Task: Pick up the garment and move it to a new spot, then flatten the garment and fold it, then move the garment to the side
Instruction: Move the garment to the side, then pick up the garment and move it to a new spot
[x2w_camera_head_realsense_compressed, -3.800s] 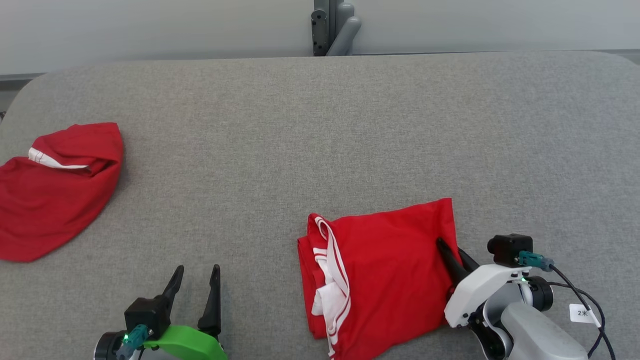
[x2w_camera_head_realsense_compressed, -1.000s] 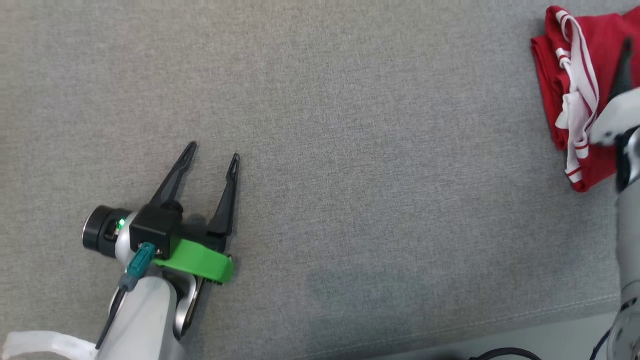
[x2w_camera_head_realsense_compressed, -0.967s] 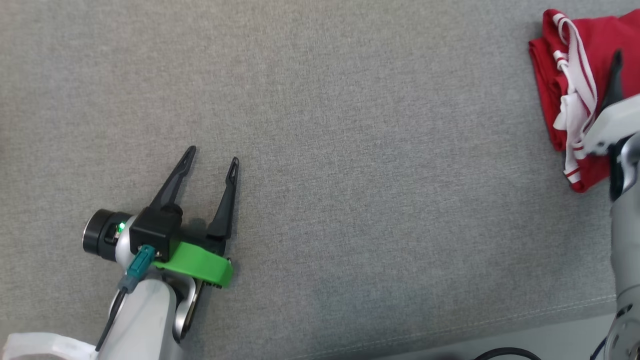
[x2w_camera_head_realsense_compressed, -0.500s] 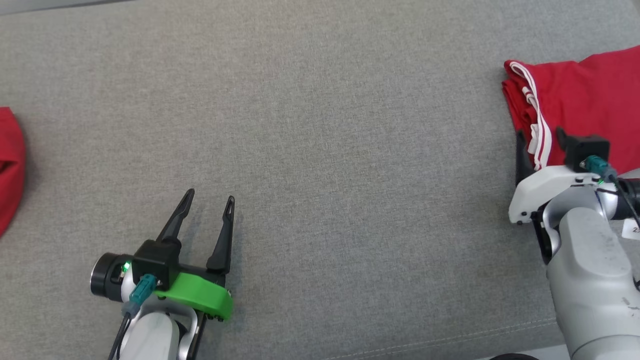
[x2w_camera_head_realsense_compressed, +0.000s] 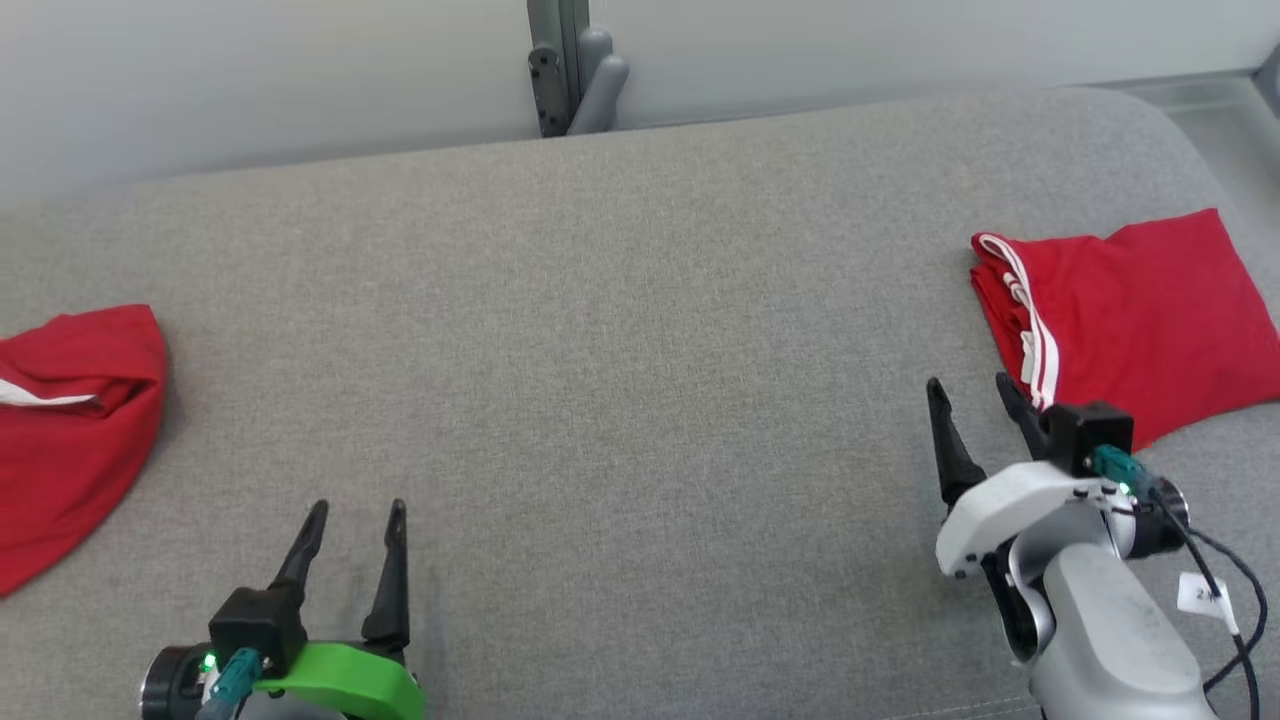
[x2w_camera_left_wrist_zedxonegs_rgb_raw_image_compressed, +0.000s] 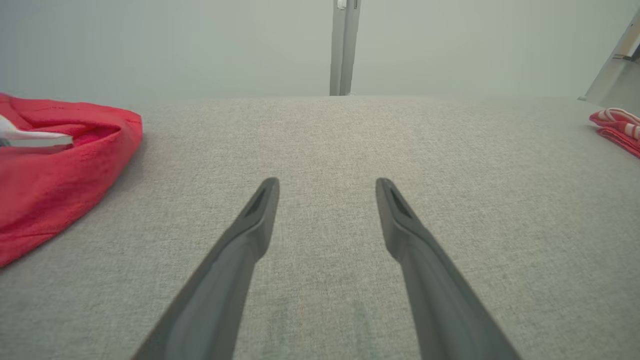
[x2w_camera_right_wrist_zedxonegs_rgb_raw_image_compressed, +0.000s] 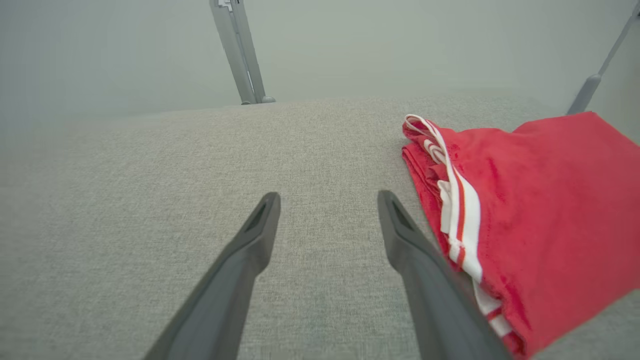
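right gripper (x2w_camera_head_realsense_compressed: 969, 384): drawn back off the folded garment (x2w_camera_head_realsense_compressed: 1130, 310), jaws wide, empty. garment: left lying far right, just beside that gripper. left gripper (x2w_camera_head_realsense_compressed: 358, 506): wide, empty. you may count the move aside done; another red cloth (x2w_camera_head_realsense_compressed: 70, 420) waits far left.

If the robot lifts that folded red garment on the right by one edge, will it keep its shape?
Probably not: the folded red garment looks thin and soft, so it would likely droop and unfold. Pushed, its stacked layers might slide apart.

Red garment (x2w_camera_head_realsense_compressed: 1130, 320), white-striped edge, folded flat, lying far right
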